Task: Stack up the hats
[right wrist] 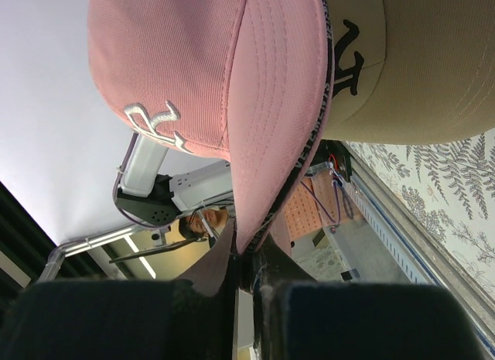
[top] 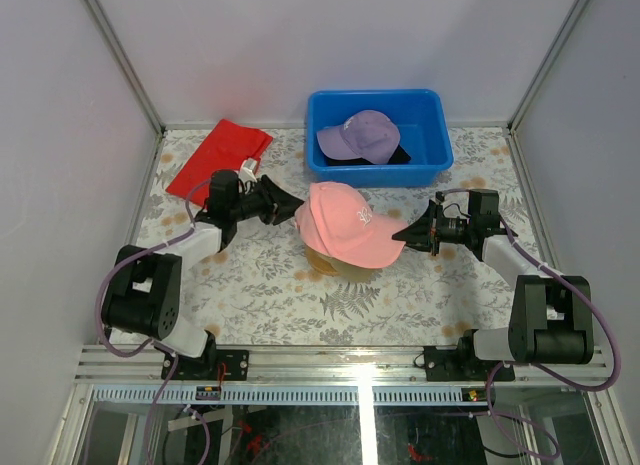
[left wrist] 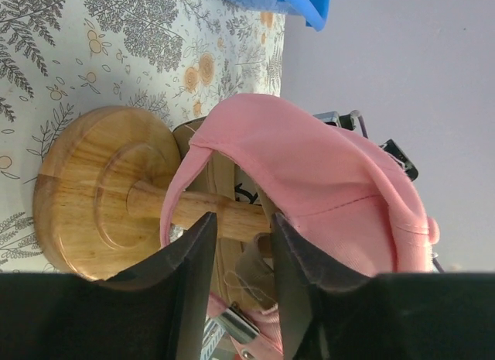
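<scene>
- While I watch from above, the pink cap [top: 345,220] sits over the tan cap [top: 333,268] on the wooden stand [left wrist: 100,193], mid-worktop [top: 260,295].
- My right end effector [top: 405,235], at 3 o'clock, pinches the pink cap's brim.
- My left end effector [top: 290,203], at 9 o'clock, stands narrowly parted behind the cap, and the stand's stem shows through the gap.
- At 12 o'clock the blue bin [top: 320,115] holds the purple cap [top: 362,135] over the black cap [top: 400,155].
- A red cloth [top: 215,160] lies at 10 o'clock.
</scene>
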You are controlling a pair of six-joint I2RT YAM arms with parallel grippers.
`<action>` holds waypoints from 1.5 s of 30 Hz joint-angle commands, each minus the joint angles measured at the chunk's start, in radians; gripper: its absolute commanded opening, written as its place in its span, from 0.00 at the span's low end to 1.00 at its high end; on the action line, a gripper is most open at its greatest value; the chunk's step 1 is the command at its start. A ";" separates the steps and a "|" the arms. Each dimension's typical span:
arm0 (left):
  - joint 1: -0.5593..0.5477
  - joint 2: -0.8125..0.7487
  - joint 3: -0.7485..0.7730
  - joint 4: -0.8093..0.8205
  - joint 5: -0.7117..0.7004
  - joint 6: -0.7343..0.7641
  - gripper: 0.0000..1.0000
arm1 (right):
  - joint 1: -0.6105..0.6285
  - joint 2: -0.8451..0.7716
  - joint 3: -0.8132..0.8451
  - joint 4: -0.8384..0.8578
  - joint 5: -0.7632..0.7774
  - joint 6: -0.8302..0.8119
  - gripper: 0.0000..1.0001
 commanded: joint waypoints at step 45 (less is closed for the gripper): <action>0.120 -0.021 -0.013 0.222 0.219 -0.184 0.62 | -0.018 0.183 0.219 -0.508 0.202 -0.454 0.00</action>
